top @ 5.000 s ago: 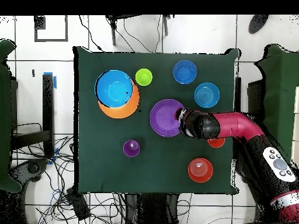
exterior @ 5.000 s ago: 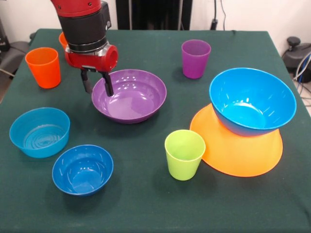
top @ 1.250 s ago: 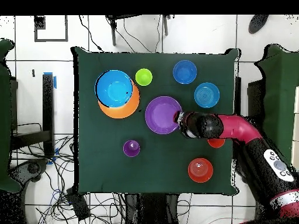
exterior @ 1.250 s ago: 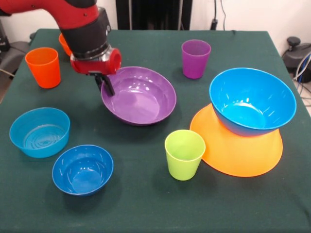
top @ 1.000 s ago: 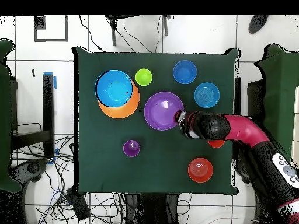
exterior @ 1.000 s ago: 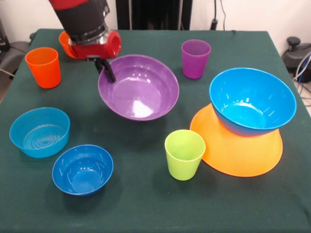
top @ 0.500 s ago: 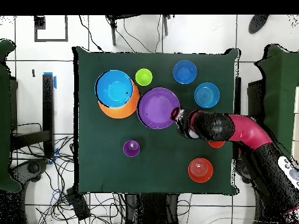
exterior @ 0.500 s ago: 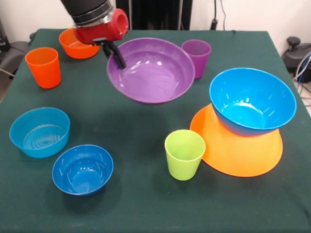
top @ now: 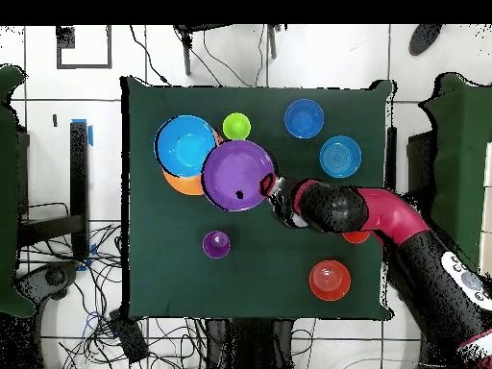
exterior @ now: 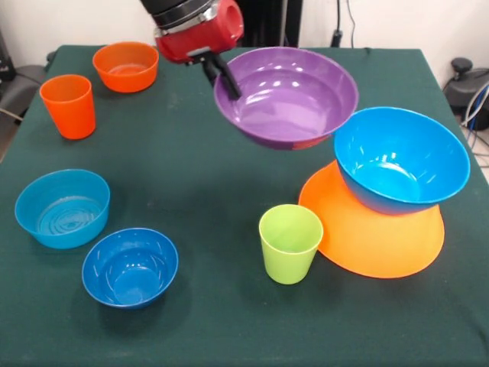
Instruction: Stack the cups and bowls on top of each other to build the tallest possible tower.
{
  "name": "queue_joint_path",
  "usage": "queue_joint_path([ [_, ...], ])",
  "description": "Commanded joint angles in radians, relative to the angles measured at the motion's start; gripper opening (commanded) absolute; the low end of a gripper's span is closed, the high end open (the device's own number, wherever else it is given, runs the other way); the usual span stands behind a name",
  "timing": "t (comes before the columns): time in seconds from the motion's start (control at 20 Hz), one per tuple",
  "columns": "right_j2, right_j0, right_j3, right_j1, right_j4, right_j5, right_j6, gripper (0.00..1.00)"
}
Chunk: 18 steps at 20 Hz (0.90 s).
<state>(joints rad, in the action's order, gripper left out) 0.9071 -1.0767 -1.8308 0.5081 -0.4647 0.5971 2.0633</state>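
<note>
The pincer (exterior: 221, 73), clenching the rim of the purple bowl (exterior: 290, 95), is now carrying it clear of the counter (exterior: 199, 199) toward three o'clock, and it is hanging just beside the blue bowl (exterior: 401, 157) on the orange-yellow bowl (exterior: 374, 237), nearing placement.

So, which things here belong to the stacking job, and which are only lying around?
Belong to the job:
- large glossy purple plastic bowl, held in the claw
- large blue plastic bowl on the upturned orange-yellow bowl
- lime green plastic cup
- orange plastic cup
- purple plastic cup
- small orange, dark blue and light blue bowls

Lying around:
- cables on the floor
</note>
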Motion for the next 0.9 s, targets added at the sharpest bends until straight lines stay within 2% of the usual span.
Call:
queue_joint_path([
  [0.05,0.056,0.065,-0.047,0.049,0.070,-0.027,0.038,0.00],
  [0.4,0.059,0.077,-0.049,0.086,0.119,-0.025,0.044,0.00],
  [0.9,0.039,0.099,-0.059,0.093,0.131,-0.071,0.053,0.00],
])
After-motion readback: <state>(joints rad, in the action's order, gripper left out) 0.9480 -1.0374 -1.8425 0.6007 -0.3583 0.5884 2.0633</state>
